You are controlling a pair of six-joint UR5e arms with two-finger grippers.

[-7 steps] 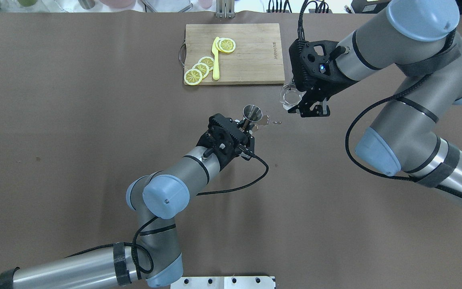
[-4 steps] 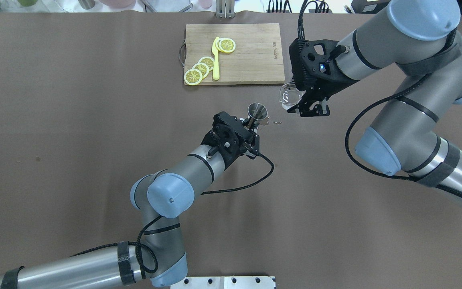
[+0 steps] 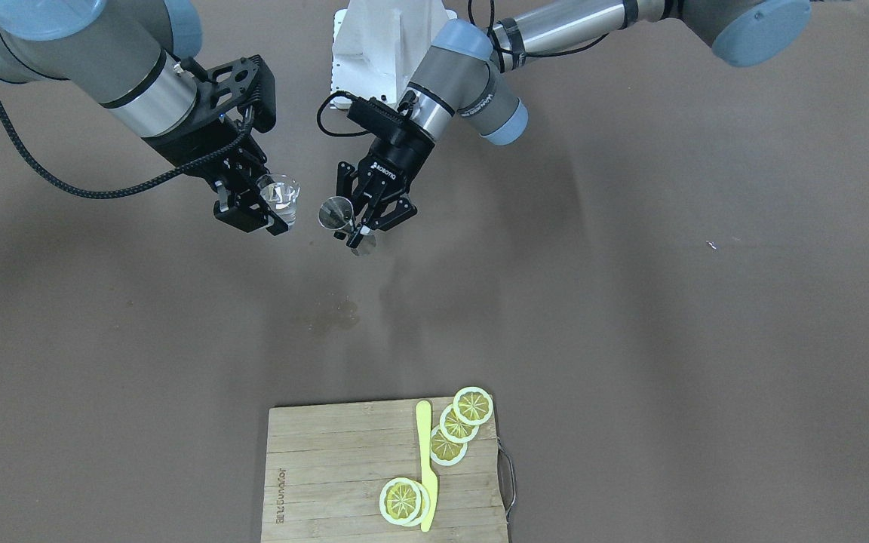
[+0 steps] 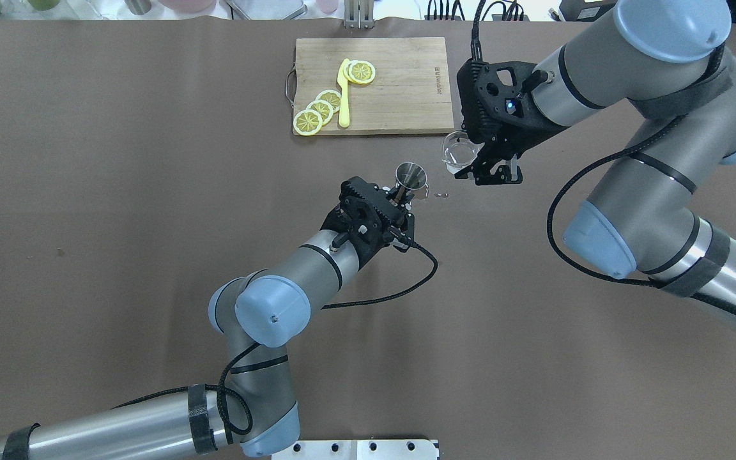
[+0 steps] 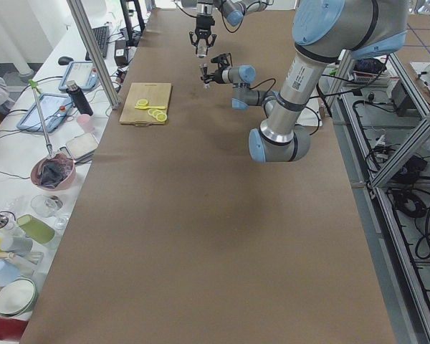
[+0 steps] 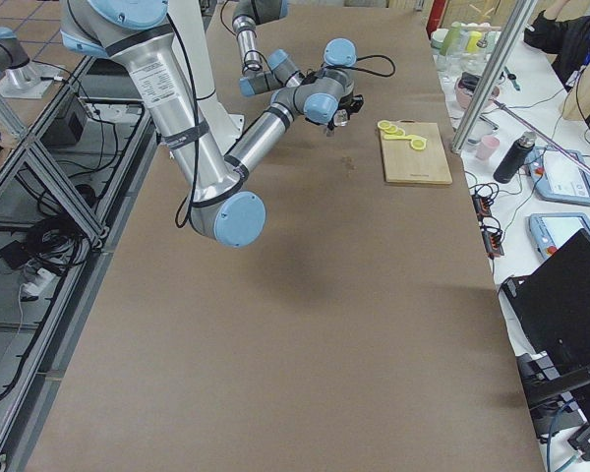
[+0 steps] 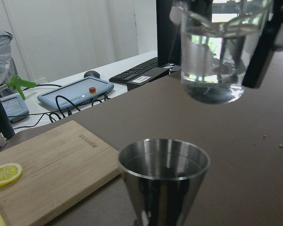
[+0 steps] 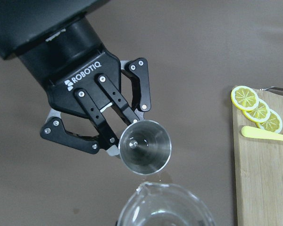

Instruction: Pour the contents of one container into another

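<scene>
A small steel jigger [image 4: 410, 174] is held upright above the table by its lower part, with my left gripper [image 4: 401, 195] shut on it. A clear glass beaker [image 4: 459, 151] holding some clear liquid hangs just right of it, and my right gripper [image 4: 480, 165] is shut on the beaker. In the front view the beaker [image 3: 279, 194] sits left of the jigger [image 3: 336, 213], close but apart. The left wrist view has the beaker [image 7: 217, 52] above and behind the jigger's open mouth [image 7: 163, 160]. From the right wrist, the jigger [image 8: 145, 147] looks empty, just beyond the beaker's spout [image 8: 162, 207].
A wooden cutting board [image 4: 400, 83] with lemon slices [image 4: 320, 108] and a yellow knife [image 4: 344, 92] lies at the far side of the table. Small wet spots [image 4: 439, 194] mark the brown table cover near the jigger.
My left gripper has carried the jigger a little to the right and away from the robot, closer to the beaker. The right gripper has shifted the beaker slightly left.
</scene>
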